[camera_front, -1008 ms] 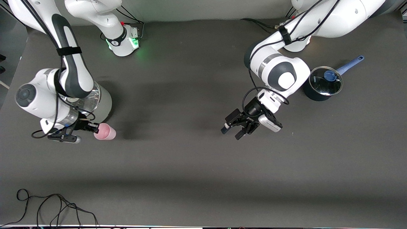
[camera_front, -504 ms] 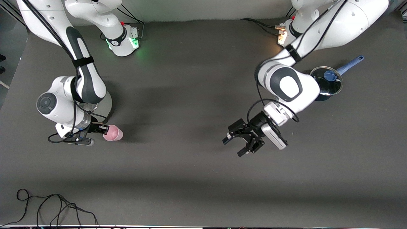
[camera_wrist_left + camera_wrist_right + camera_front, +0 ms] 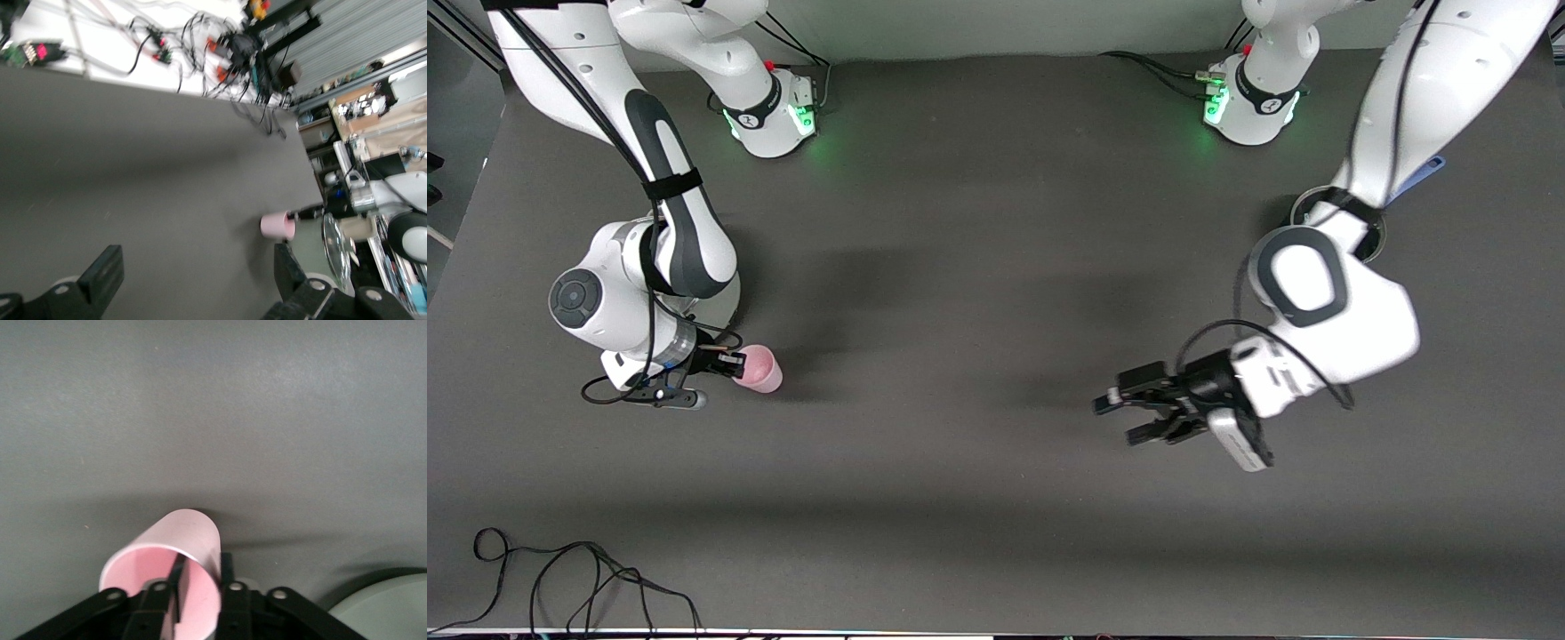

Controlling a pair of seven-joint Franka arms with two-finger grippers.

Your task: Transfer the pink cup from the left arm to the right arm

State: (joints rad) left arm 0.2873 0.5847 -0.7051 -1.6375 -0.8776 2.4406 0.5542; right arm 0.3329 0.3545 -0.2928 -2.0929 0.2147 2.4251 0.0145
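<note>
The pink cup (image 3: 761,371) is upright low over the table near the right arm's end, its mouth toward my right gripper (image 3: 734,364). In the right wrist view one finger sits inside the cup (image 3: 190,533) and the other outside its wall. My right gripper (image 3: 201,555) is open, with a gap between the inner finger and the wall. My left gripper (image 3: 1120,420) hangs open and empty over bare table toward the left arm's end. In the left wrist view the left gripper (image 3: 197,263) is open, and the cup (image 3: 277,227) shows far off.
A silver pot (image 3: 727,289) stands right beside the right arm's wrist. A dark pot with a glass lid (image 3: 1371,242) and a blue handle (image 3: 1424,172) is partly hidden under the left arm. A black cable (image 3: 587,578) lies along the near edge.
The left arm has swung away toward its own end of the table, its gripper still open. The right gripper shifted the cup a little toward the table's middle and its fingers have parted.
</note>
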